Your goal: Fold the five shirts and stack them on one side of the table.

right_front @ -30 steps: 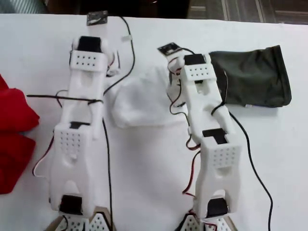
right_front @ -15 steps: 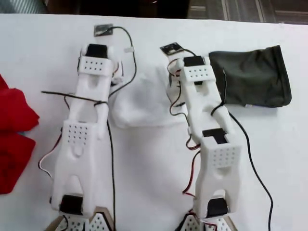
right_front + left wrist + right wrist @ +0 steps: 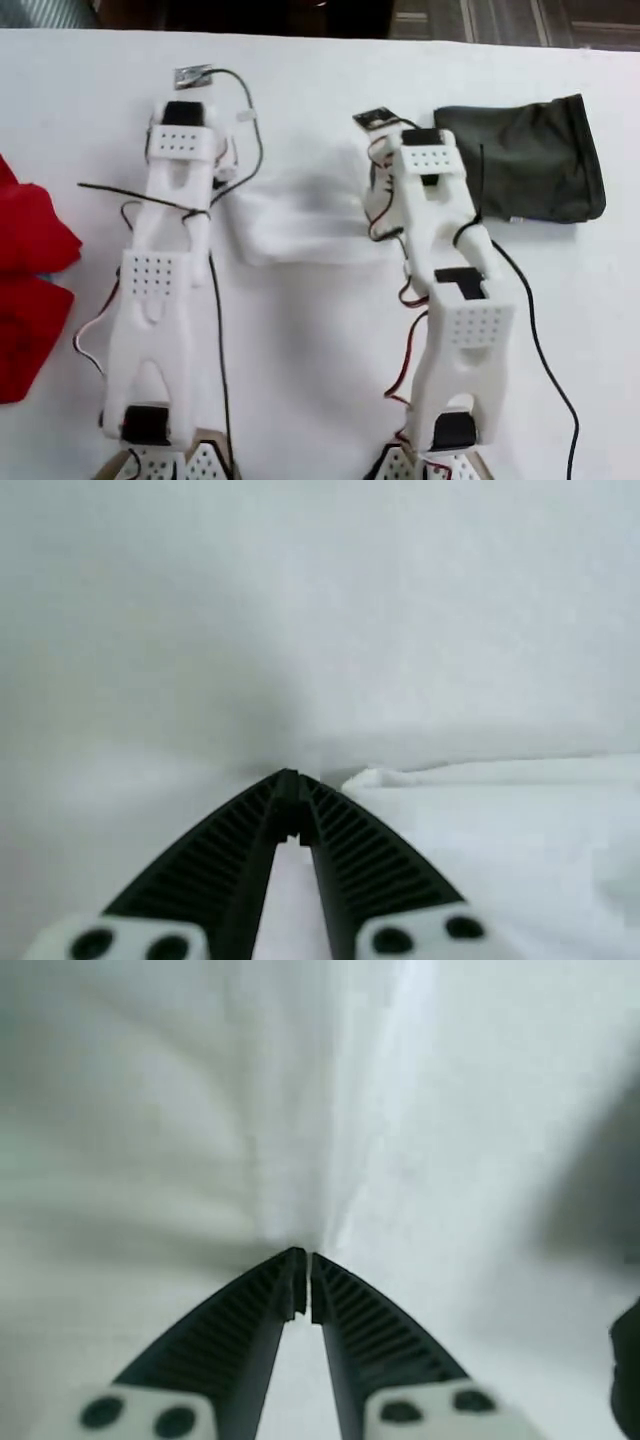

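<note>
High view: your white shirt [image 3: 300, 215] lies between the arms, with the dark shirt [image 3: 530, 160] folded far right and the red shirts [image 3: 30, 280] bunched at the left edge. The right gripper [image 3: 304, 1265] has its jaws pinched on a ridge of white cloth. The left gripper [image 3: 290, 785] has its jaws pressed together at the hem, can't tell if it's got any cloth. If you pull the arms apart, that side could slip out. The table [image 3: 300, 350] is plain white and looks slick, with dark floor [image 3: 300, 15] past the far edge.

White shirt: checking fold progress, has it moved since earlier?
Yes. On the white shirt, the far edge drew back toward the arms' bases, against the unmoved dark shirt.
</note>
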